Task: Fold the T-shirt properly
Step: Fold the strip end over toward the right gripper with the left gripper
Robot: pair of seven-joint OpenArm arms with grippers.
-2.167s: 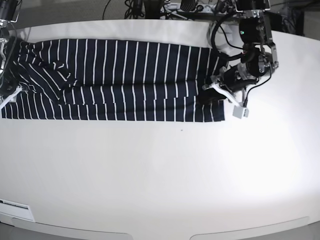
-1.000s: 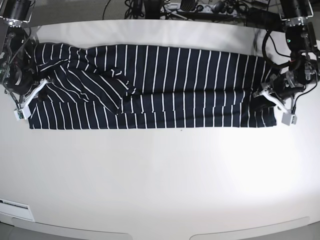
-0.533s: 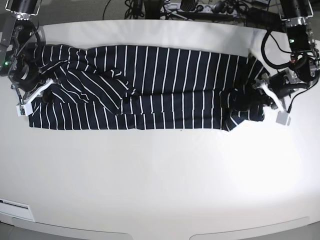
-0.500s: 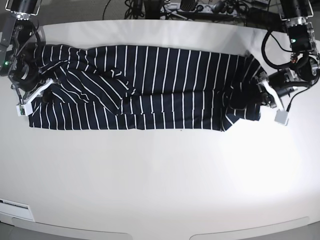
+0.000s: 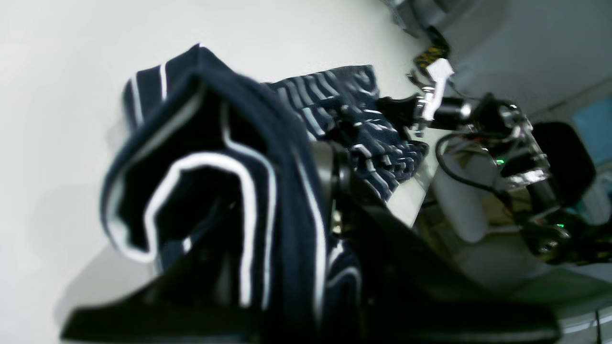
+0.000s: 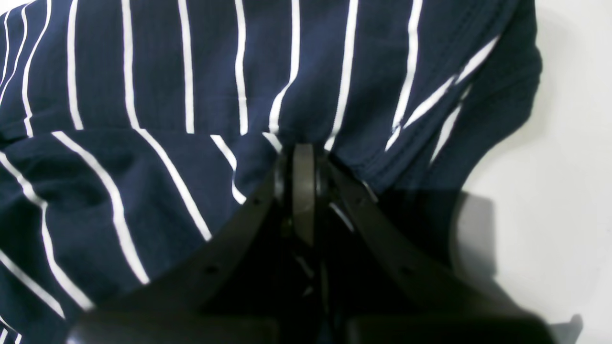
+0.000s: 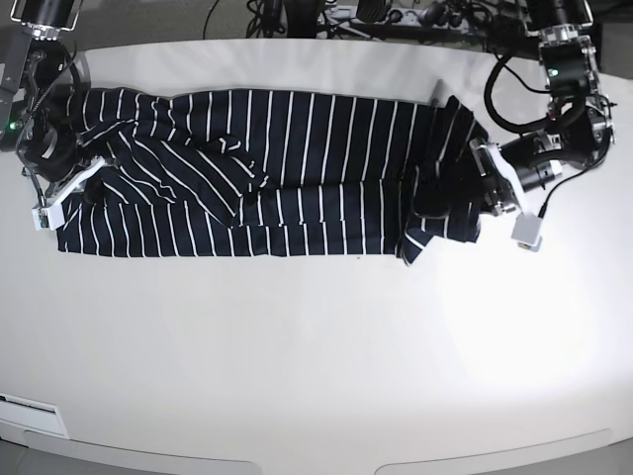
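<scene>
The T-shirt (image 7: pixel 297 168), dark navy with thin white stripes, lies as a long band across the far half of the table. At the right of the base view my left gripper (image 7: pixel 483 194) is shut on the shirt's right end, which is lifted and bunched over the cloth beside it. The left wrist view shows that bunched cloth (image 5: pixel 267 157) draped over the fingers. At the left of the base view my right gripper (image 7: pixel 81 183) is shut on the shirt's other end. In the right wrist view its closed fingertips (image 6: pixel 304 157) pinch a fold of striped cloth (image 6: pixel 191 71).
The white table (image 7: pixel 316 346) stretches wide in front of the shirt. Cables and equipment (image 7: pixel 376 15) crowd the back edge. A white label (image 7: pixel 30 404) sits at the front left corner. In the left wrist view the other arm (image 5: pixel 478 114) shows far off.
My left gripper has moved up, carrying the shirt's right end so it bunches over the body. The right gripper has moved lower and closed on its end.
</scene>
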